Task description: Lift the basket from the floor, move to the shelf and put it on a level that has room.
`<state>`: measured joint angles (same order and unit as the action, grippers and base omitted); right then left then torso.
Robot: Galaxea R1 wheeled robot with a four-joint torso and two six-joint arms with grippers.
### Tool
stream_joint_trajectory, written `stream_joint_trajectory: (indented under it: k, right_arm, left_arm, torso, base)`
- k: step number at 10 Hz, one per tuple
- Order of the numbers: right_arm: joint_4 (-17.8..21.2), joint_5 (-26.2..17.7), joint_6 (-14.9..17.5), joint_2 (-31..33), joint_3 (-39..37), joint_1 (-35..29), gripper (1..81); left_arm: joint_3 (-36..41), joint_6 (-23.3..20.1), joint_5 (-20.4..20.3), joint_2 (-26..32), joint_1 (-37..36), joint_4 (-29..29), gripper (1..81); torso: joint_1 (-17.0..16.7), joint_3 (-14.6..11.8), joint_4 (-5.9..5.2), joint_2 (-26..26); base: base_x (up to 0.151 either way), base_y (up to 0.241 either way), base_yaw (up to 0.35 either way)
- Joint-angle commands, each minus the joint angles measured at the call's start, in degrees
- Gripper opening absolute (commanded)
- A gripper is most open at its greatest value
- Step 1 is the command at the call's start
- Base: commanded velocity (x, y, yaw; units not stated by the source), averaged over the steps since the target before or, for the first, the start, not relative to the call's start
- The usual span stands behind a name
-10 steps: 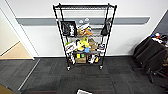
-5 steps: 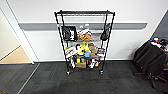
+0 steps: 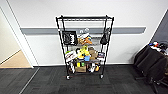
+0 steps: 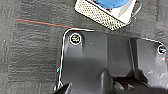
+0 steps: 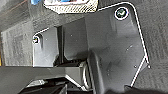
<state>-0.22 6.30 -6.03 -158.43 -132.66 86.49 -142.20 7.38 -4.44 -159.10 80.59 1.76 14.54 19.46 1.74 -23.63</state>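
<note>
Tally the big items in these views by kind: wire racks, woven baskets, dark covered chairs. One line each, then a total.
Wire rack: 1
Woven basket: 1, on the carpet, seen from both wrists
Dark covered chair: 1, at the right wall
Total: 3

No legible txt/labels; white marks on black bag on shelf unreadable.

The basket is running off the left wrist picture's edge, so only one dotted cream side, part of the inside and a light grey handle are showing. Something blue inside the basket is being cut off too, unidentifiable. On the shelf, the cluttered lower tiers are blurring into unreadable shapes.
</note>
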Motion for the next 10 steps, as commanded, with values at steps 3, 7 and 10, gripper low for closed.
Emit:
stream_joint_trajectory:
  k: [3, 7, 10]
  right_arm:
    - [0.66, -2.96, -0.03, 0.81, 0.57, -1.62, 81.1]
    - [0.49, -2.87, -0.03, 0.90, 0.66, -2.06, 81.1]
    - [0.66, -2.96, -0.03, 0.81, 0.66, -2.94, 81.1]
  left_arm:
    - [-0.27, -0.08, 3.82, 1.41, -2.94, 1.67, 81.1]
    - [-0.09, -0.08, 3.91, 1.41, -2.94, 1.40, 81.1]
    - [-0.27, -0.08, 4.52, 1.50, -4.07, 1.58, 81.1]
  torso:
    - [6.03, 3.62, 0.00, -9.40]
    - [10.49, 10.22, 0.00, -16.48]
    - [13.90, 9.20, 0.00, -21.69]
  base:
    - [0.000, 0.000, 0.000]
    - [0.000, 0.000, 0.000]
    - [0.000, 0.000, 0.000]
